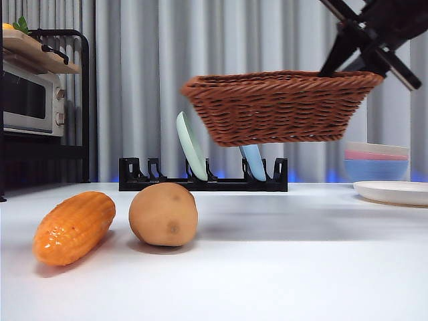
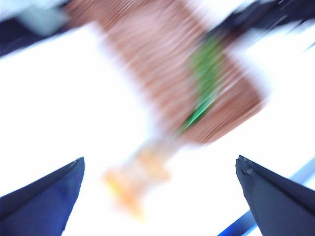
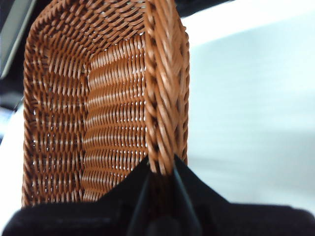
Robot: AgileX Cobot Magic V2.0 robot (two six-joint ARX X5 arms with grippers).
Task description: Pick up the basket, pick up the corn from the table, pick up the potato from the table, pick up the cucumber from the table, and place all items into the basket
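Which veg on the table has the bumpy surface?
The corn, orange and rowed with kernels, lying left of the potato, which is smooth and tan with a dark spot.

Low level front camera; two wrist cameras; shared basket (image 1: 277, 107)

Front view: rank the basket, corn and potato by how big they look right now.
1. basket, widest by far, held in the air by the right gripper.
2. corn and potato: look much alike; the corn lies angled toward the camera, so no ranking.
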